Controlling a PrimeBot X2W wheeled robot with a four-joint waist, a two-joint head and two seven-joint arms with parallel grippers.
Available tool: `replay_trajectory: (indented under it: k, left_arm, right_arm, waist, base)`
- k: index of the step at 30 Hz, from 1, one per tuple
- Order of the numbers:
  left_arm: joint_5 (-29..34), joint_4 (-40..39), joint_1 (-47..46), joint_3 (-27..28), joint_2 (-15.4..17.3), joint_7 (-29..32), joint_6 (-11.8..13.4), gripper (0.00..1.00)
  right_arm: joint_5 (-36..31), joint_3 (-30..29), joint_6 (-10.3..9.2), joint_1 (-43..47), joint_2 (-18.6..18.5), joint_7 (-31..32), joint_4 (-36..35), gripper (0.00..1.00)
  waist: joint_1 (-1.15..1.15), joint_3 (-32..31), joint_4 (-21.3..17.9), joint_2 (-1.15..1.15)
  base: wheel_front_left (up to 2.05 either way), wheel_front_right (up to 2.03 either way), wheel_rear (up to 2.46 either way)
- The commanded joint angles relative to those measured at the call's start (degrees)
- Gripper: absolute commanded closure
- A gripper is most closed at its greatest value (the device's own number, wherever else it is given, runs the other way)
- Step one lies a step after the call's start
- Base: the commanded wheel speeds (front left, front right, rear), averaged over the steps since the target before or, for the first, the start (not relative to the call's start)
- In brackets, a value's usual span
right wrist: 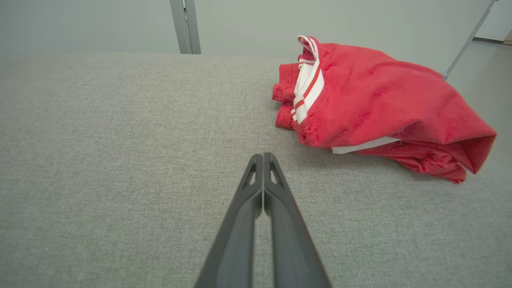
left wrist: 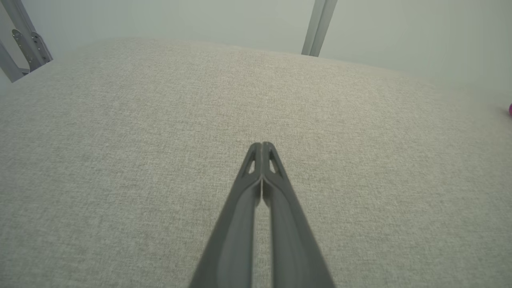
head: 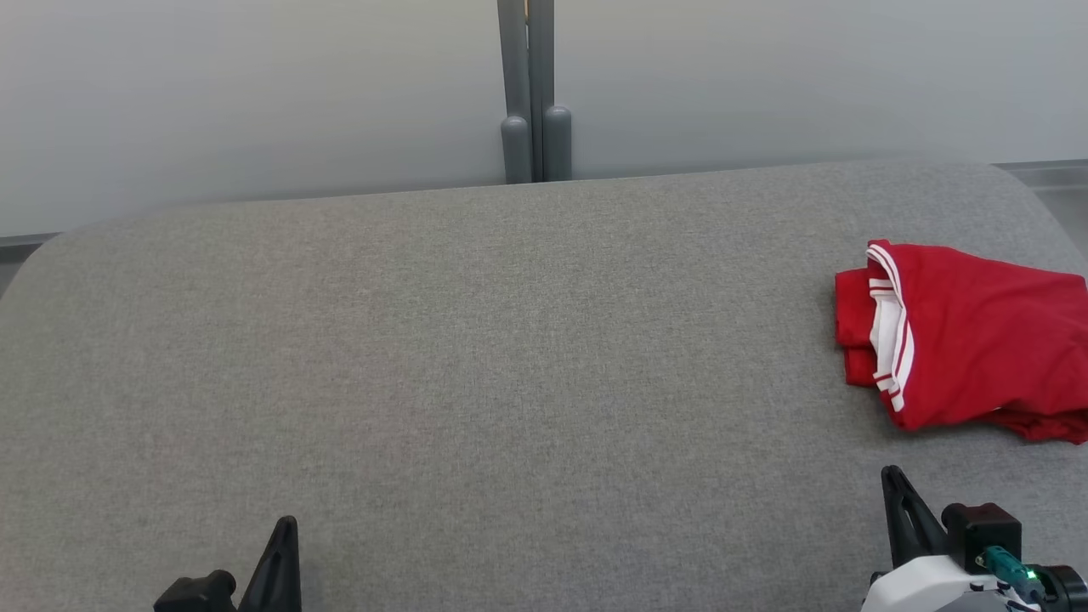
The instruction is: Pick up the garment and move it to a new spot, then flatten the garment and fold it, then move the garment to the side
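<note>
Left gripper (left wrist: 262, 145) and right gripper (right wrist: 263, 155) both closed, empty, red garment (head: 969, 340) lying apart

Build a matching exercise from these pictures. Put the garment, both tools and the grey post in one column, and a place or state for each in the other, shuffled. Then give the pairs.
Column one
1. garment
2. left tool
3. right tool
4. grey post

Column two
A. upright beyond the far edge of the table
B. shut, at the head view's lower left, over bare fabric
C. loosely folded, red with white stripes, at the table's right end
D. shut, at the head view's lower right, short of the garment and not touching it

Pairs: 1-C, 2-B, 3-D, 4-A
</note>
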Motion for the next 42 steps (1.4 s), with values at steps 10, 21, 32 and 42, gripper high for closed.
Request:
replay_trajectory:
  k: [10,21,32,42]
  left_arm:
    - [-11.0,-1.7,-1.9,1.2,-0.1,2.8,0.0,1.0]
    - [-21.3,-2.9,-3.1,2.1,-0.2,5.4,-0.1,1.0]
    - [-30.4,-3.9,-4.2,2.9,-0.3,7.8,-0.1,1.0]
    - [-37.7,-4.7,-5.1,3.5,-0.4,9.8,-0.1,1.0]
  right_arm:
    - [13.6,-0.2,-0.01,-1.7,-0.4,3.1,-1.5,1.0]
    - [26.2,0.4,-0.02,-2.3,-0.5,5.5,-2.8,1.0]
    - [37.2,0.6,-0.03,-3.1,-0.6,8.0,-3.6,1.0]
    - [46.1,0.7,-0.03,-3.8,-0.7,10.0,-4.3,1.0]
  waist:
    - [0.0,0.0,0.0,0.0]
    - [0.0,0.1,-0.1,0.0]
    - [0.0,0.1,-0.1,0.0]
    - [0.0,0.1,-0.2,0.0]
  base:
    - [0.0,0.0,0.0]
    - [0.0,0.0,0.0]
    - [0.0,0.0,0.0]
    - [0.0,0.0,0.0]
